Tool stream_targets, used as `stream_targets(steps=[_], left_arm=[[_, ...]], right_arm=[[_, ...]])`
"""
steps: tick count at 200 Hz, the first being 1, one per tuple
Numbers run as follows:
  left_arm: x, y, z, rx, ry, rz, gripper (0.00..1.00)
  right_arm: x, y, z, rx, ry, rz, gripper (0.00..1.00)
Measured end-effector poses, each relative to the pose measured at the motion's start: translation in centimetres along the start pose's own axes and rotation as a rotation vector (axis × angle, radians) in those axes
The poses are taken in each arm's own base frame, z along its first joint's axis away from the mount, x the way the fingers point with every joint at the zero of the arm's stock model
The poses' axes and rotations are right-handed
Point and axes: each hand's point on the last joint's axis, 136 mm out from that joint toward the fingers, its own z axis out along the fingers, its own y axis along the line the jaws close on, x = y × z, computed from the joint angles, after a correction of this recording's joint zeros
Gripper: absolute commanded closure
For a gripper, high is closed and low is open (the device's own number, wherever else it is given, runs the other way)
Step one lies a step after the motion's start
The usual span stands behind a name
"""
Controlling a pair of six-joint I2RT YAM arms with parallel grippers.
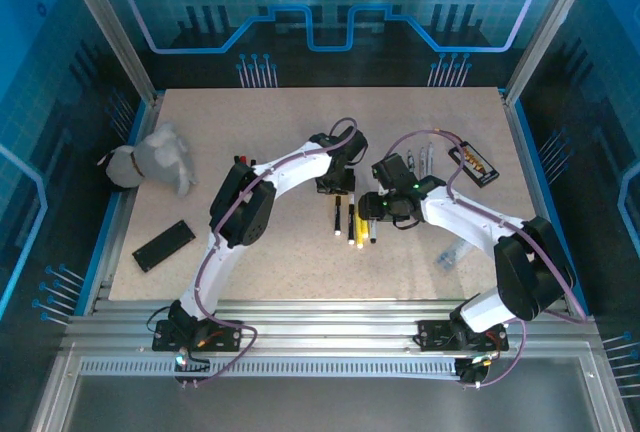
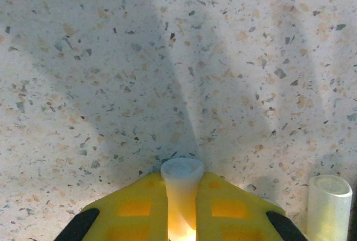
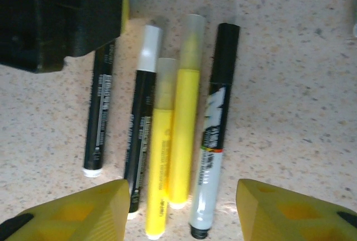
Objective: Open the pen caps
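Pen caps: one clear cap (image 2: 181,175) is clamped in my left pincer (image 2: 181,192) at bottom centre of the left wrist view. A second clear cap (image 2: 329,206) rests on the bench (image 2: 111,57) at lower right. My right pincer (image 3: 178,193) is half open over five pens (image 3: 167,140) lying side by side.

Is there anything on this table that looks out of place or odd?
Yes. A grey plush toy lies slumped at the left edge of the table, far from the pens; it has nothing to do with markers. Nothing looks spilled or broken.
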Motion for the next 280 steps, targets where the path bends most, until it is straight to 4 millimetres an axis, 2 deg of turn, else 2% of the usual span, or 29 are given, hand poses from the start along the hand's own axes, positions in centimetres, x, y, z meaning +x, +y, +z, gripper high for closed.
stream_targets(steps=[24, 50, 80, 132, 159, 171, 183, 204, 229, 250, 280], left_arm=[[-0.1, 0.2, -0.2, 0.028, 0.007, -0.014, 1.00], [-0.8, 1.3, -0.3, 0.036, 0.001, -0.043, 1.00], [-1.7, 2.3, -1.6, 0.062, -0.016, -0.075, 1.00], [-2.7, -0.2, -6.0, 0.212, -0.064, -0.105, 1.00], [-2.7, -0.9, -7.5, 0.258, -0.080, -0.109, 1.00], [-2.6, -1.1, -8.0, 0.272, -0.083, -0.111, 1.00], [-2.5, -1.3, -8.3, 0.280, -0.084, -0.112, 1.00], [-2.5, -1.4, -8.6, 0.287, -0.086, -0.120, 1.00], [-2.5, -1.5, -8.8, 0.291, -0.089, -0.122, 1.00], [-2.4, -1.4, -8.9, 0.287, -0.093, -0.121, 0.81], [-2.3, -1.3, -8.7, 0.284, -0.088, -0.123, 0.79]], right_arm=[[-0.1, 1.2, 0.2, -0.046, -0.002, -0.004, 0.46], [0.1, 2.4, 0.8, -0.091, 0.020, 0.000, 0.46], [0.0, 3.8, 1.7, -0.143, 0.042, 0.008, 0.46], [-0.7, 6.3, 2.4, -0.251, 0.048, 0.033, 0.46], [-1.3, 7.2, 2.7, -0.288, 0.047, 0.043, 0.48], [-1.5, 7.4, 3.0, -0.297, 0.049, 0.048, 0.53], [-1.7, 7.7, 3.3, -0.304, 0.050, 0.051, 0.63], [-1.9, 7.9, 3.6, -0.309, 0.054, 0.067, 1.00], [-1.9, 7.8, 3.7, -0.304, 0.059, 0.081, 1.00], [-1.9, 8.0, 3.6, -0.310, 0.058, 0.079, 1.00], [-1.6, 8.0, 3.5, -0.328, 0.055, 0.075, 1.00]])
